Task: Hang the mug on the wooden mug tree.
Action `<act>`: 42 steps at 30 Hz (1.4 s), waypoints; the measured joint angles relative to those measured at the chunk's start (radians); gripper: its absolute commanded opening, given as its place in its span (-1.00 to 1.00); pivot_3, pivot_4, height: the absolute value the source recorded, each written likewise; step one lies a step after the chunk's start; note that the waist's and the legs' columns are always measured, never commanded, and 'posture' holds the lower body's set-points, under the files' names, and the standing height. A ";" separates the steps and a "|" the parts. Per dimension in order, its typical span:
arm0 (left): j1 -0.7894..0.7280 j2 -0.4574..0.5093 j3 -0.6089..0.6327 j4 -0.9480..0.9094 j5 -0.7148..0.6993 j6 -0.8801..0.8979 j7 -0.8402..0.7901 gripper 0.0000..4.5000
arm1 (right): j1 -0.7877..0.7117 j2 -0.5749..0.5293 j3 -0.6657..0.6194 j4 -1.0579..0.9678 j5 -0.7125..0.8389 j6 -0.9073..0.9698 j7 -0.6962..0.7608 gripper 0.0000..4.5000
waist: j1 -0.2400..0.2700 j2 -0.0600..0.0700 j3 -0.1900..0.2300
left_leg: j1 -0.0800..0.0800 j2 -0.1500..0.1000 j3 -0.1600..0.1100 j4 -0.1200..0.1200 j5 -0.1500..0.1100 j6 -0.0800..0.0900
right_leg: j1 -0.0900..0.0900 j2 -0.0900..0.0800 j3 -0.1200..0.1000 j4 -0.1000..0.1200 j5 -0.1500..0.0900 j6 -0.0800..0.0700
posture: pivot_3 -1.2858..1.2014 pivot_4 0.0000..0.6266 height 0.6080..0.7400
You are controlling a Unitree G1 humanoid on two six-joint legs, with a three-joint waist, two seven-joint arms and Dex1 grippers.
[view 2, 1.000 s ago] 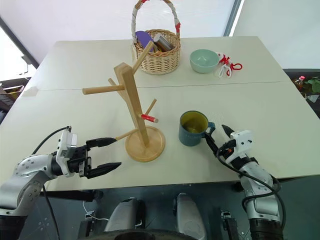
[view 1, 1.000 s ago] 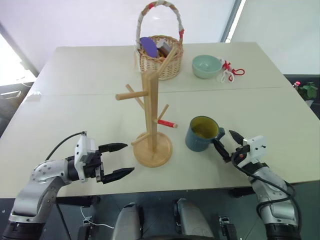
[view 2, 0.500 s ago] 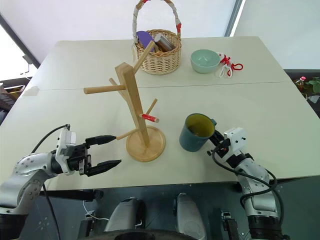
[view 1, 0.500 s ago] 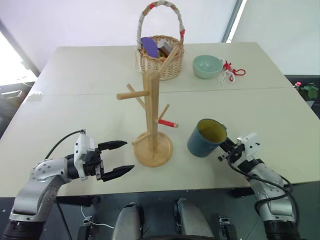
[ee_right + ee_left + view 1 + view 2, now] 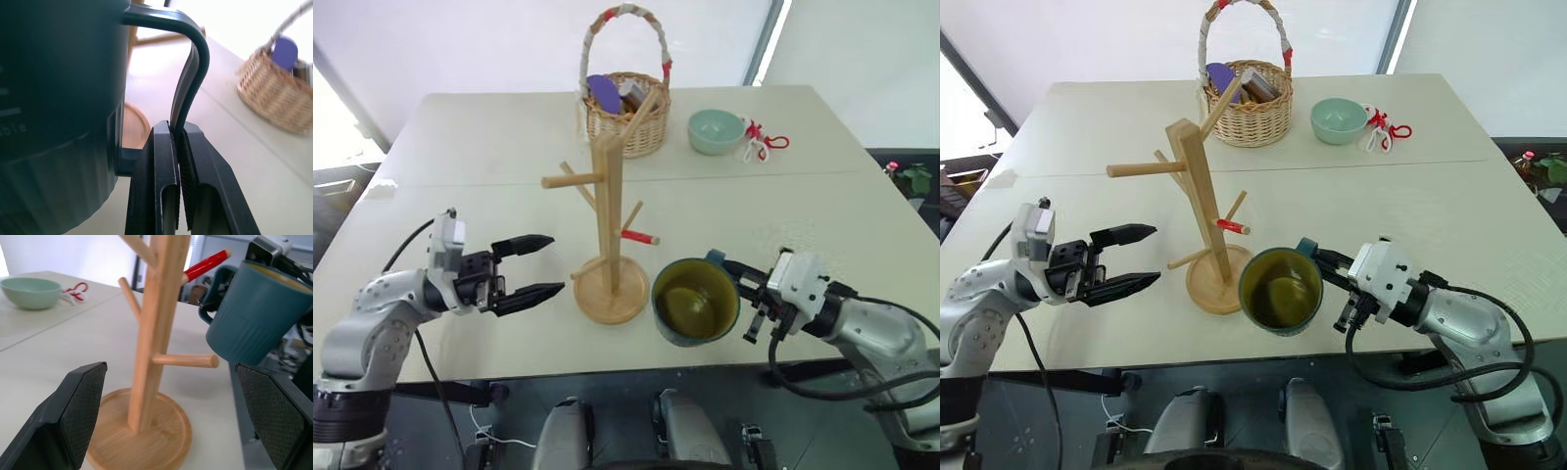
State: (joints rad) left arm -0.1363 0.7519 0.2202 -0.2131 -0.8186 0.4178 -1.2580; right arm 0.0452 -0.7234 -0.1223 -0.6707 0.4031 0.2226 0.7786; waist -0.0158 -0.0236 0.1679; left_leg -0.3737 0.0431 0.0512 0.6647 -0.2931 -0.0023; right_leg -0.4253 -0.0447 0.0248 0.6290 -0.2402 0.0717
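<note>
Wicker basket [image 5: 626,122], mint bowl [image 5: 717,130], red-white cord [image 5: 762,139] on table [image 5: 489,147].

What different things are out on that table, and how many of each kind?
Mug, held up off the table: 1
Wooden mug tree: 1
Wicker basket: 1
Green bowl: 1
Red and white cord: 1
Total: 5, not counting what sits inside the basket.

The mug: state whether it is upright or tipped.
Tipped. The mug hangs off the table, mouth toward the camera, its handle pinched in the right gripper.
</note>
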 measured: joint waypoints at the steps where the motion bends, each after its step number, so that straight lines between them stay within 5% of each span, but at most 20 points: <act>1: -0.004 0.014 0.000 0.000 -0.014 0.019 -0.017 1.00 | -0.015 -0.011 0.000 -0.016 0.005 0.015 0.001 -0.98 | 0.000 0.000 0.000 | 0.000 0.000 0.000 0.000 0.000 0.000 | 0.000 0.000 0.000 0.000 0.000 0.000 | 0.03 -0.52 1.00; 22: -0.035 0.056 0.027 -0.005 -0.058 0.076 -0.091 1.00 | -0.328 -0.032 0.145 -0.050 0.004 0.201 -0.029 -0.98 | 0.002 -0.001 0.001 | -0.002 0.000 -0.001 0.000 0.000 0.000 | -0.001 0.000 0.000 0.000 0.000 0.000 | 0.03 -0.52 1.00; 40: -0.025 0.051 0.039 -0.039 -0.063 0.076 -0.061 1.00 | -0.434 0.032 0.283 0.006 -0.086 0.297 -0.076 -0.98 | 0.002 -0.001 0.001 | -0.002 0.000 -0.002 0.000 0.000 0.000 | -0.001 -0.001 0.000 0.000 0.000 0.000 | 0.03 -0.52 1.00; 42: -0.025 0.051 0.039 -0.040 -0.063 0.076 -0.057 1.00 | -0.435 0.036 0.283 0.008 -0.086 0.301 -0.076 -0.70 | 0.002 -0.001 0.001 | -0.002 0.000 -0.002 0.000 0.000 0.000 | -0.002 -0.001 0.000 0.000 0.000 0.000 | 0.03 -0.52 1.00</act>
State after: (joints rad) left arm -0.1615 0.8026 0.2592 -0.2528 -0.8821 0.4938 -1.3154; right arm -0.3893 -0.6872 0.1610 -0.6631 0.3175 0.5234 0.7028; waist -0.0140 -0.0249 0.1687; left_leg -0.3756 0.0430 0.0494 0.6644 -0.2932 -0.0022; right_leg -0.4268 -0.0457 0.0247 0.6287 -0.2403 0.0713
